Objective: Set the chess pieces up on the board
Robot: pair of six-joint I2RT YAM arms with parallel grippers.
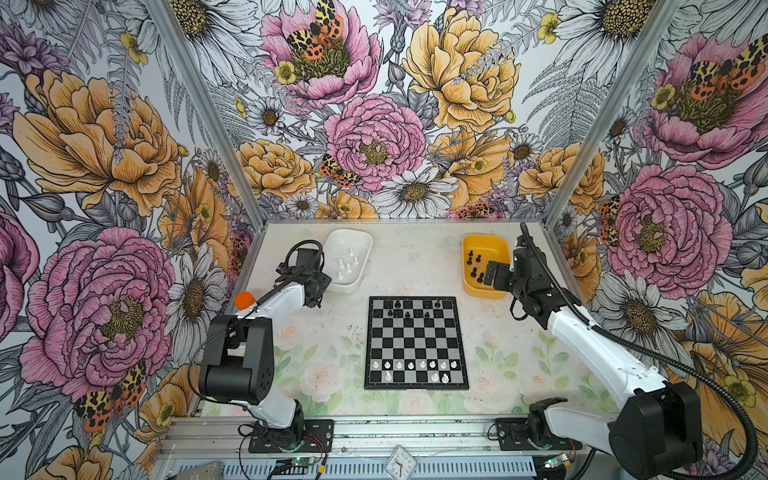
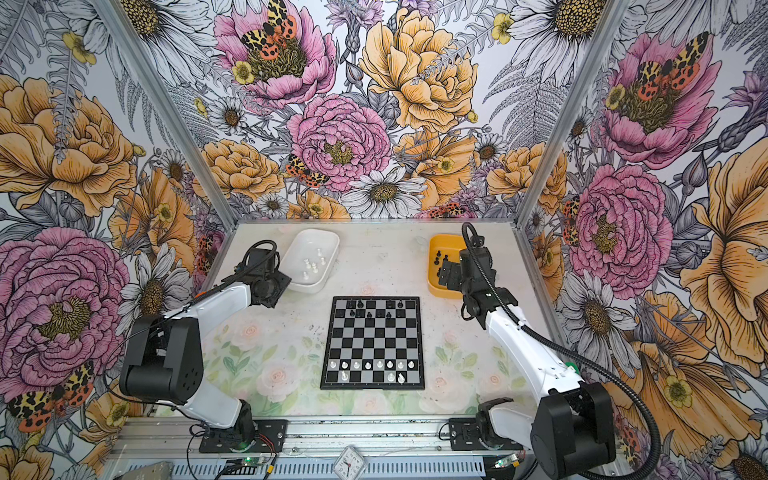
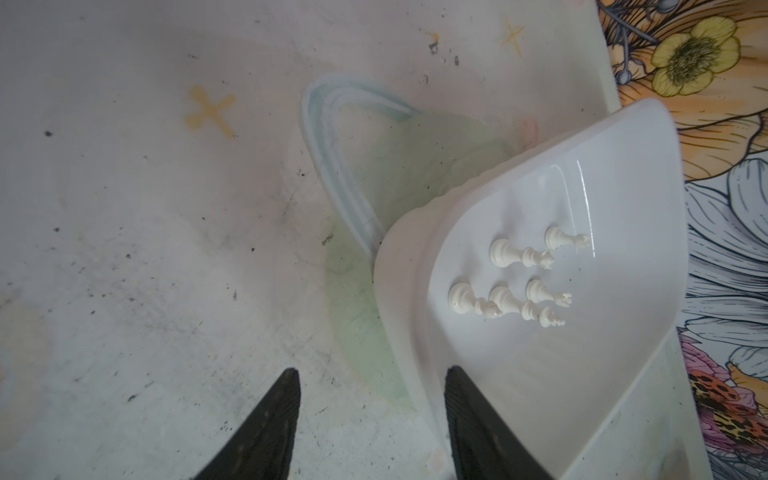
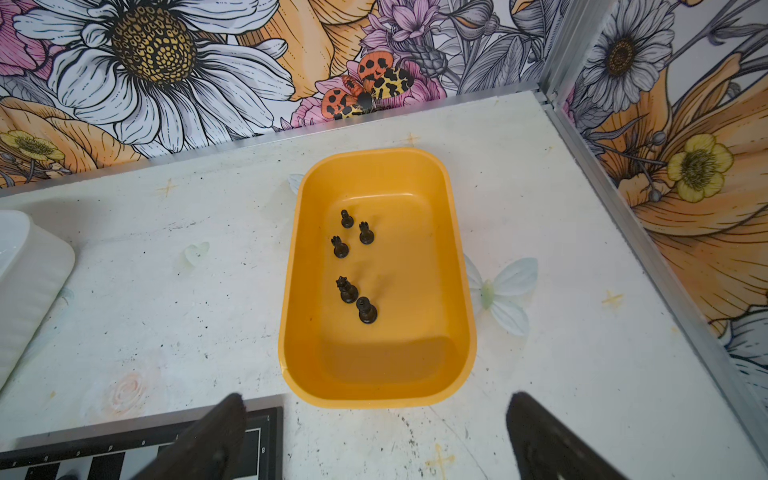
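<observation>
Risk first at the board (image 1: 417, 336), lying mid-table between both arms, each army only partly set: liable to slide if clipped by an arm crossing with a piece, upsetting the row of white pawns (image 1: 422, 365) along the near side and the few black pieces (image 1: 407, 314) along the far side.

Next, the white tub (image 3: 399, 266): left gripper (image 3: 372, 372) spread, pinching nothing, one finger (image 3: 478, 424) over the tub's corner, the other over bare tabletop (image 3: 145, 249). Likely to strike the rim on descent from this stance and tip or shove the tub.

Milder version at the yellow tub (image 4: 365, 390): right gripper (image 4: 377, 398) spread wide, empty, hovering by the near wall.

Smallest and trickiest: five white chessmen (image 3: 505, 299) bunched close in the white tub, apt to be knocked about or lifted in pairs; all upright. Five black chessmen (image 4: 348, 291) standing in the yellow tub, two nearly touching, easily toppled.

Around: flowered walls, small clock (image 1: 401, 463) at the front rail, well apart from the work. In the way: tub walls and neighbouring pieces only.
</observation>
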